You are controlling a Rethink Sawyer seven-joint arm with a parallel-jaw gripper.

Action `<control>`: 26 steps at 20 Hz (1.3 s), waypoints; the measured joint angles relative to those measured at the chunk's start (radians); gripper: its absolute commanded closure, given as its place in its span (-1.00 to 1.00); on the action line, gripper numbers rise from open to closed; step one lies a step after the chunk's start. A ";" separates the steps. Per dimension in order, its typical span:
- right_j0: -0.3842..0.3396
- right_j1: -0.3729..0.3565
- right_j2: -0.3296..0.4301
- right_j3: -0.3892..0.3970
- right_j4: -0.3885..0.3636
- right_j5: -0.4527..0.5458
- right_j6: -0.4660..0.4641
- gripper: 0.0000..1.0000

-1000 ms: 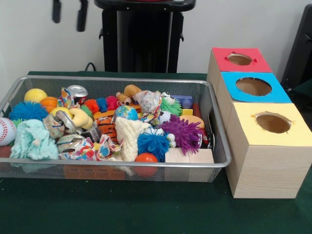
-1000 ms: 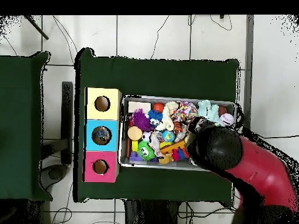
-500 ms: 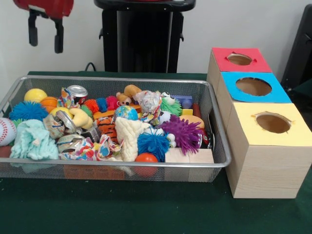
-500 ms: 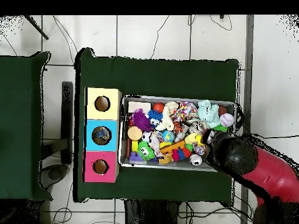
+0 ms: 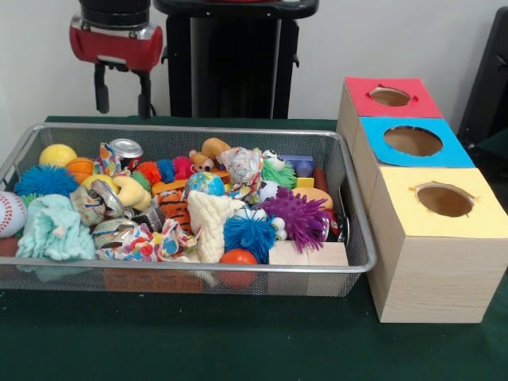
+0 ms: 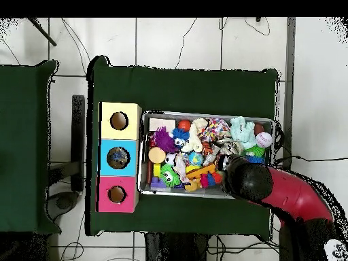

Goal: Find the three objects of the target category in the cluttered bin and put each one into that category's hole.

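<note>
Green felt table [image 5: 238, 341], wire-mesh bin [image 5: 182, 274] of fuzzy toys, empty gripper [image 5: 123, 91] released above

Colours everywhere in this silver wire mesh bin [image 5: 353, 262]: a spiky purple ball [image 5: 299, 214], a fuzzy blue ball [image 5: 249, 233], a plain yellow ball [image 5: 57, 155], a white baseball with red stitching [image 5: 9, 213], a pale teal cloth [image 5: 54, 228]. The wooden box's three tops are red [image 5: 390, 97], blue [image 5: 413, 142] and yellow [image 5: 444, 201], all on a dark green tablecloth [image 5: 238, 337].
</note>
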 measured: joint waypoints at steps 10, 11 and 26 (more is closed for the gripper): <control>-0.118 -0.042 0.109 0.111 -0.067 0.000 0.000 -1.00; -0.130 -0.052 0.116 0.127 -0.070 0.000 0.000 -1.00; -0.168 -0.265 0.223 0.363 -0.079 0.013 0.000 1.00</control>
